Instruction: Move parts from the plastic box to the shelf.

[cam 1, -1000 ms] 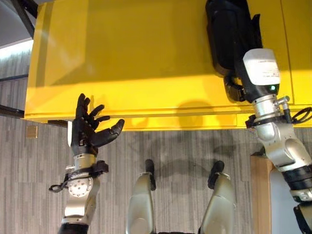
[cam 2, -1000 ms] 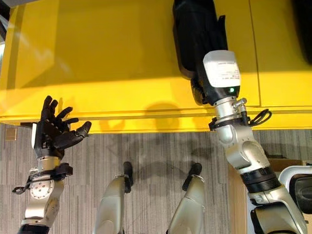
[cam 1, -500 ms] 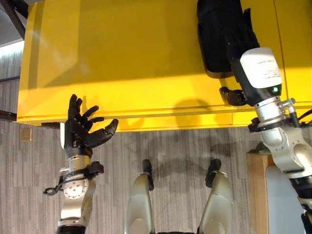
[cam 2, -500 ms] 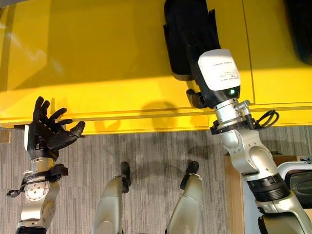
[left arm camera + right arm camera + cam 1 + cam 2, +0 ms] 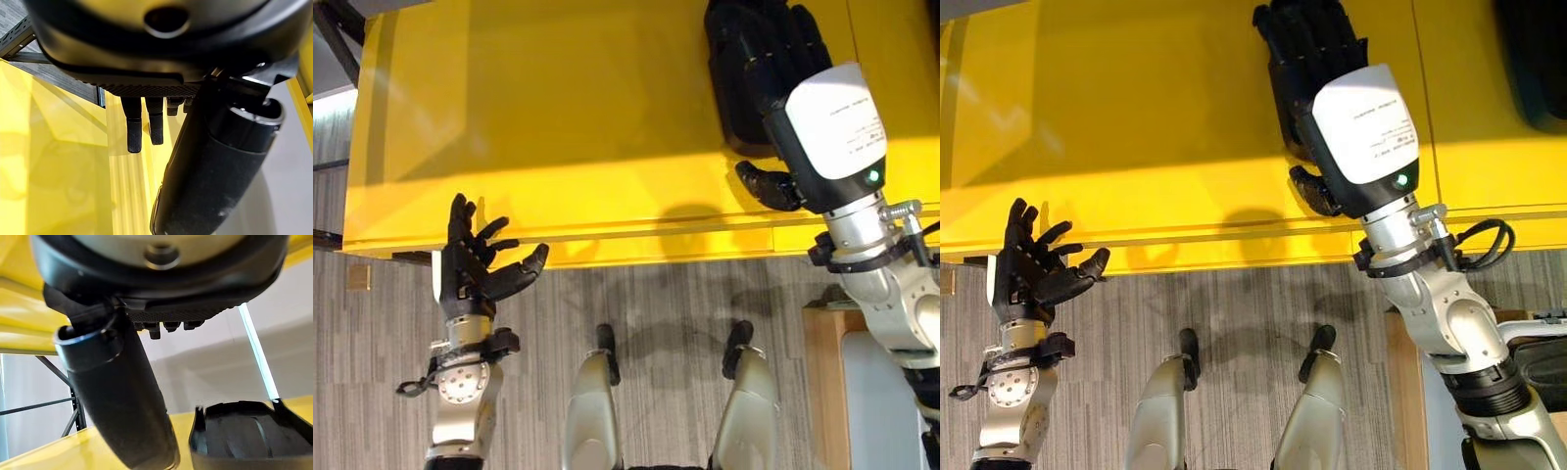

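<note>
A black moulded part [image 5: 722, 103] lies on the yellow shelf [image 5: 558, 117] at the back right. My right hand [image 5: 781, 44] hovers over it, open, with fingers spread and the thumb [image 5: 767, 186] standing out near the shelf's front. In the right wrist view the part [image 5: 244, 435] sits clear of the fingers [image 5: 164, 326], with nothing held. My left hand [image 5: 470, 274] is open, palm facing inward, at the shelf's front left edge; its fingers [image 5: 134, 132] are straight and empty.
A second black part [image 5: 1536, 49] lies on the shelf at the far right. A wood-edged stand [image 5: 822, 372] is at my right side. Dark rack bars [image 5: 335, 34] run past the shelf's left end, above grey striped floor [image 5: 656, 304].
My right hand has lifted up off the black part and spread its fingers; the part stays on the shelf. The view has shifted a little. The left hand keeps its pose.
</note>
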Controlling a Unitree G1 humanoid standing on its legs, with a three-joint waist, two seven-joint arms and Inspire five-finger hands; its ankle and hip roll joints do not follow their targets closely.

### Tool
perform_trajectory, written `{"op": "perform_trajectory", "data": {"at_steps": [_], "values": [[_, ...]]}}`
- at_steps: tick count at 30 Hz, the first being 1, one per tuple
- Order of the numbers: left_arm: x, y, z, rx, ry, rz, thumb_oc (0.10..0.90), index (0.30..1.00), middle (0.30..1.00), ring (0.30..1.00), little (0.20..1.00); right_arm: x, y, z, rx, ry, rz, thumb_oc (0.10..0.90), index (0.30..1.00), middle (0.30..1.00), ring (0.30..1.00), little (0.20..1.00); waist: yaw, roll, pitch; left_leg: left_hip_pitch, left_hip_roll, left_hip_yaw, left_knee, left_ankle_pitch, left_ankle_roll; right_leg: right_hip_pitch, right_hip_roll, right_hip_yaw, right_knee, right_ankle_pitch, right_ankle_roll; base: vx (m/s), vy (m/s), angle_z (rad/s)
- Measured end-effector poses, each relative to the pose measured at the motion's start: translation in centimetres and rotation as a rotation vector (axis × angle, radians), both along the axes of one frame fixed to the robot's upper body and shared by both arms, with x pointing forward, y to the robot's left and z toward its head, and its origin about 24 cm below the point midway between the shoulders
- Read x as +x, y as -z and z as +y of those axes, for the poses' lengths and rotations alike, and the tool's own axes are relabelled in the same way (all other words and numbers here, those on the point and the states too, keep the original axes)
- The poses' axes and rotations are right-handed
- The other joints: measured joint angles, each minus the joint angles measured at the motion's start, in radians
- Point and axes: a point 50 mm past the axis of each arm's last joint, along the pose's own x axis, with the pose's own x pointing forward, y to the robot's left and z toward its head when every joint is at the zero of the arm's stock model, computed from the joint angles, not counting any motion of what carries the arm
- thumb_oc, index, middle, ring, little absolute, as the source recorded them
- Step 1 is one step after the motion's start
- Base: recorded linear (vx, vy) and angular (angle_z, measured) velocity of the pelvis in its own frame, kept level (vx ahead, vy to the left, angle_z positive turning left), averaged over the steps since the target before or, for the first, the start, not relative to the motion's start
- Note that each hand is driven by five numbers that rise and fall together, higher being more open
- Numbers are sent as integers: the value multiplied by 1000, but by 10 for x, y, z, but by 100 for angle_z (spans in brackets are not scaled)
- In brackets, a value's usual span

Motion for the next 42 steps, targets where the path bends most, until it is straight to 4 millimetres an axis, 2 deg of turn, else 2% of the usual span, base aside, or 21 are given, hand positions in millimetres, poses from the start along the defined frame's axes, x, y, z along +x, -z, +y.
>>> {"op": "perform_trajectory", "data": {"at_steps": [4,6,7,10,13,16,19,20,24,26,27,28,29,30,31,32,33,34,37,39,42], "values": [[-4,12,2,-21,-35,51,900,1000,1000,1000,1000,-5,27,-3,51,5,91,900,1000,1000,1000,1000,-20,-7,-3,83,8,8,-87,31,-14,74,19,-16,-74,23,8,73,-63,-5],[-7,22,1,-58,-62,86,900,1000,1000,1000,1000,-12,54,-5,152,7,172,900,1000,1000,1000,1000,-23,-9,-5,181,24,15,-182,66,-25,160,50,-41,-142,37,14,20,-22,-12],[-17,31,5,-61,-89,130,900,1000,1000,1000,1000,-17,68,-3,190,-3,226,900,1000,1000,1000,1000,-21,-19,-30,210,31,29,-223,77,-25,177,63,-43,-163,39,10,57,-40,-18],[-24,37,7,-57,-99,147,900,1000,1000,1000,1000,-20,64,-9,172,-6,209,900,1000,1000,1000,1000,-46,-15,-51,220,36,32,-255,97,-30,176,72,-44,-163,40,4,100,-78,-2],[-26,49,2,-67,-78,215,900,1000,1000,1000,1000,-28,82,-14,284,-28,311,900,1000,1000,1000,1000,-48,-7,-111,273,46,23,-345,141,-45,223,88,-74,-196,41,5,77,-70,19],[-29,60,-1,-76,-73,266,900,1000,1000,1000,1000,-34,93,-14,380,-74,377,900,1000,1000,1000,1000,-51,-5,-156,316,59,21,-391,151,-50,258,105,-90,-217,40,4,56,-77,1],[-42,73,0,-93,-91,323,900,1000,1000,1000,1000,-39,102,-13,451,-112,448,900,1000,1000,1000,1000,-57,-6,-213,351,76,42,-425,165,-52,268,131,-79,-231,39,4,55,-137,-28],[-56,82,3,-98,-109,370,900,1000,1000,1000,1000,-39,102,-12,463,-142,470,900,1000,1000,1000,1000,-53,-6,-252,374,106,72,-435,165,-50,262,171,-48,-244,35,-2,49,-105,-59],[-71,93,6,-119,-143,425,900,1000,1000,1000,1000,-36,101,-12,511,-183,481,900,1000,1000,1000,1000,-53,-13,-305,404,140,103,-421,140,11,234,224,9,-230,16,-30,40,-56,-54],[-69,94,2,-127,-126,424,900,1000,1000,1000,1000,-34,101,-12,523,-192,491,900,1000,1000,1000,1000,-46,-18,-311,399,136,51,-389,124,55,215,240,31,-229,18,-44,64,-73,-62],[-69,97,-2,-153,-132,425,900,1000,1000,1000,1000,-33,104,-10,547,-210,525,900,1000,1000,1000,1000,-14,-46,-312,361,67,-128,-309,55,83,217,245,110,-254,38,-60,146,-84,-73],[-68,99,-8,-165,-102,428,900,1000,1000,1000,1000,-34,105,-12,550,-207,535,900,1000,1000,1000,1000,-17,-51,-313,337,8,-164,-286,35,59,221,230,128,-278,42,-56,105,-33,-52],[-64,99,-17,-167,-38,432,900,1000,1000,1000,1000,-36,107,-16,565,-198,548,900,1000,1000,1000,1000,-27,-53,-316,299,-76,-166,-274,13,76,245,212,131,-341,59,-39,116,-12,-15],[-60,97,-23,-165,3,425,900,1000,1000,1000,1000,-36,110,-15,588,-195,564,900,1000,1000,1000,1000,-17,-72,-318,287,-133,-183,-256,-3,112,255,184,140,-387,77,-30,41,28,-16],[-59,97,-29,-179,18,419,900,1000,1000,1000,1000,-37,110,-16,578,-195,573,900,1000,1000,1000,1000,-18,-67,-321,282,-178,-238,-289,-17,123,259,183,150,-404,69,-6,50,19,-51],[-59,94,-32,-185,35,399,900,1000,1000,1000,1000,-36,110,-16,569,-199,578,900,1000,1000,1000,1000,5,-46,-317,278,-165,-259,-290,25,80,204,217,168,-275,41,-24,9,8,-37],[-59,87,-29,-157,50,383,900,1000,1000,1000,1000,-40,118,-12,590,-207,614,900,1000,1000,1000,1000,2,-69,-325,278,-172,-261,-296,20,66,187,255,169,-86,-48,-30,1,2,-13],[-59,84,-27,-143,55,374,900,1000,1000,1000,1000,-42,120,-11,589,-213,623,900,1000,1000,1000,1000,-3,-92,-334,285,-180,-256,-306,26,65,227,266,150,-109,-108,-76,93,163,24],[-58,77,-27,-140,57,351,900,1000,1000,1000,1000,-39,116,-5,606,-244,609,900,1000,1000,1000,1000,-13,-89,-327,295,-183,-265,-315,65,78,267,294,166,-239,-13,-51,166,199,-7],[-60,70,-26,-115,77,333,900,1000,1000,1000,1000,-39,116,0,632,-271,604,900,1000,1000,1000,1000,12,-88,-327,327,-179,-236,-342,66,82,295,297,215,-306,13,-51,109,138,-85],[-43,44,-28,-66,128,211,900,1000,1000,1000,1000,-42,121,-7,623,-242,638,900,1000,1000,1000,1000,-25,-84,-330,367,-206,-184,-400,88,102,340,262,213,-400,43,-34,71,166,-47]]}}
